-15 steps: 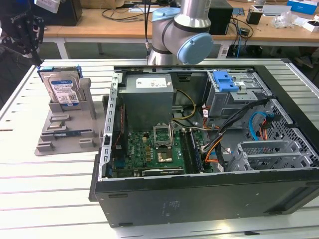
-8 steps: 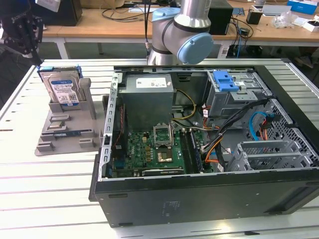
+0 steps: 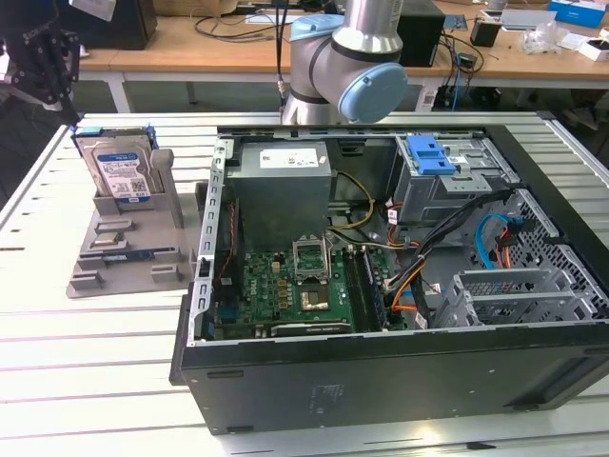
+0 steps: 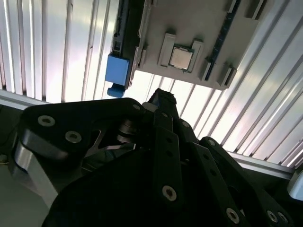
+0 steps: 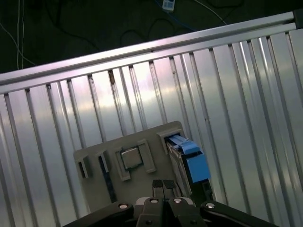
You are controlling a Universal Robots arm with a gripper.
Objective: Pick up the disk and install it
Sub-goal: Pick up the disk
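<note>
I hold my one end effector (image 5: 163,187), fingertips pressed together and empty, over one grey holder (image 3: 124,246) on the counter (image 3: 57,343). The one disk (image 3: 118,164) stands upright in it, nine o'clock from one open computer case (image 3: 381,381) in the exterior view.

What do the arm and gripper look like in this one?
The arm is silver-grey metal tubing with rounded joints capped in pale blue. The gripper is black, built of flat bar linkages studded with round silver fasteners, as seen in both wrist views.
</note>
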